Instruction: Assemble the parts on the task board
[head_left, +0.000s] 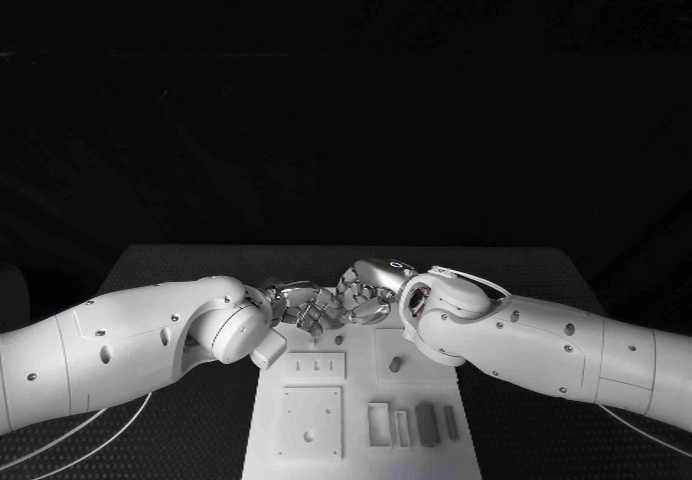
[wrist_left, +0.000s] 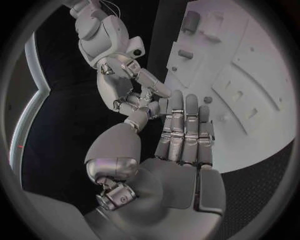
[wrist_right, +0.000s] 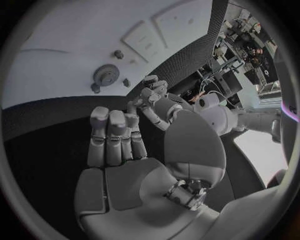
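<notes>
- Head view: left hand (head_left: 300, 303) and right hand (head_left: 369, 288) meet over the task board's (head_left: 361, 420) far edge on the tabletop (head_left: 188, 270); grey parts (head_left: 426, 424) lie near its near-right corner.
- Left wrist view: fingers (wrist_left: 185, 125) straight, pressed together, holding a small part with the thumb.
- Right wrist view: fingers (wrist_right: 112, 135) likewise straight; likely letting go after a handover, next draw back.

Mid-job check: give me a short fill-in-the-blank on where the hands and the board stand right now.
1. The two silver hands, left hand and right hand, meet above the board's ____ end.
2. The white rectangular task board lies on a ____ table.
3. The small round toothed gear lies ____ the board.

Missing: far; black; on
</notes>
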